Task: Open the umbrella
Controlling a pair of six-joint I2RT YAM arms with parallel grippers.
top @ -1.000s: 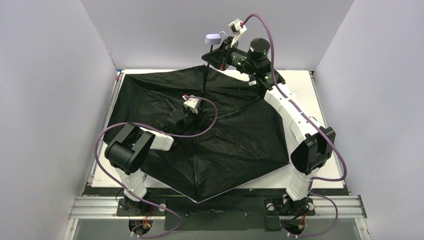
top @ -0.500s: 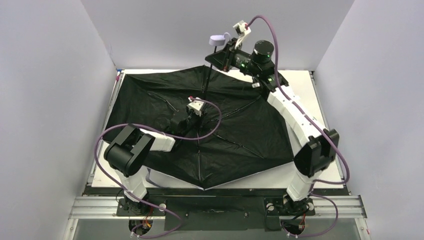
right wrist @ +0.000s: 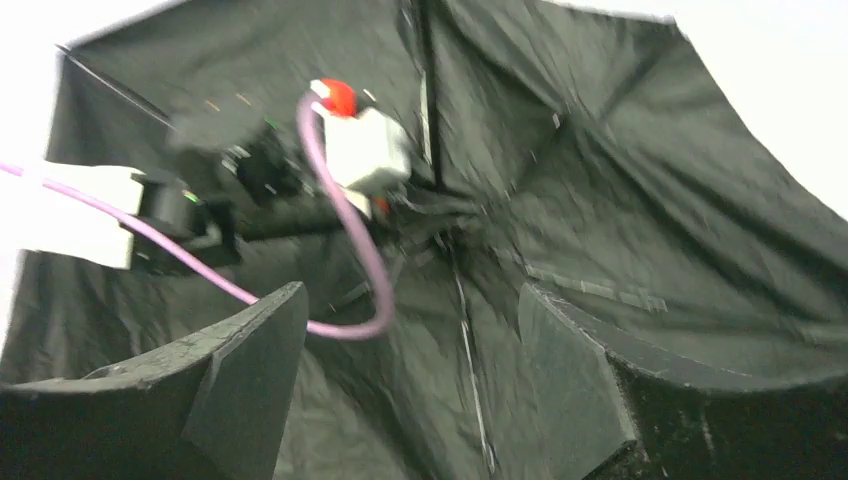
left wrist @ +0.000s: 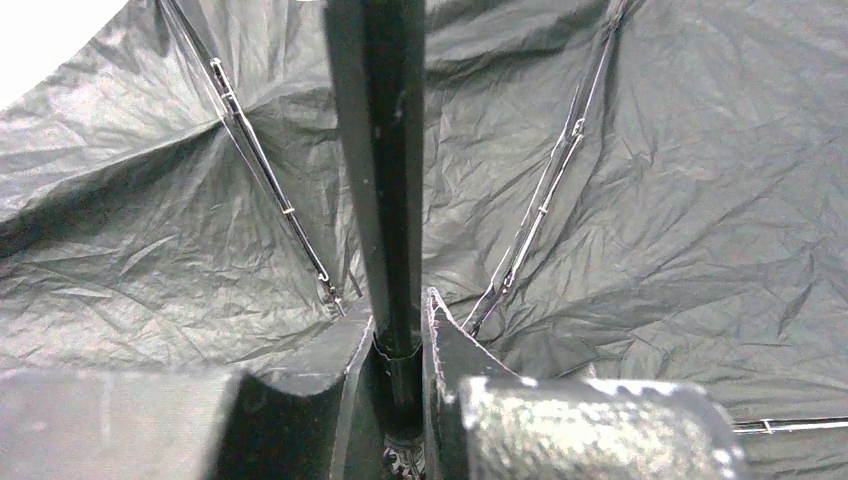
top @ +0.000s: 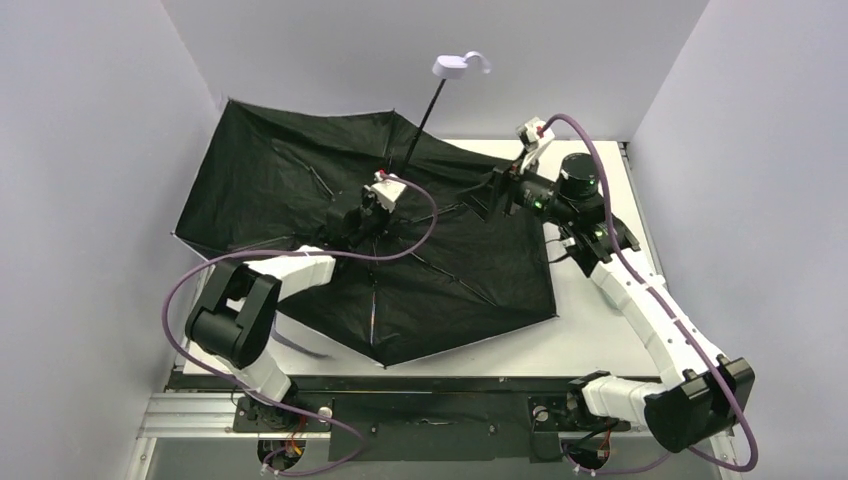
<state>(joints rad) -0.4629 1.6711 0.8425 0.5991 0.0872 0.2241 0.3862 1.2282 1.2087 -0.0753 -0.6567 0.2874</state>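
The umbrella [top: 270, 170] stands spread open, its black lining facing the top camera and its canopy tipped toward the back left. Its thin black shaft [top: 425, 115] slants up to the small pale handle [top: 452, 66], which nothing holds. My left gripper [top: 375, 205] is shut on the shaft just above the hub. In the left wrist view the shaft [left wrist: 385, 180] runs between the left gripper's [left wrist: 398, 330] fingers, with ribs [left wrist: 270, 180] spreading on both sides. My right gripper [top: 487, 200] hangs open over the canopy's right side. The right wrist view shows the right gripper [right wrist: 410, 340] with wide, empty jaws above the lining [right wrist: 640, 200].
The white table [top: 600, 340] shows at the right and along the front under the canopy. Grey walls [top: 100, 200] close in on the left, back and right, and the canopy's back edge lies near the back left corner. A purple cable [right wrist: 340, 250] loops off the left wrist.
My right gripper let go of the handle, opened and dropped back to the right. The left arm swung the umbrella toward the back left, and the handle now stands free and higher.
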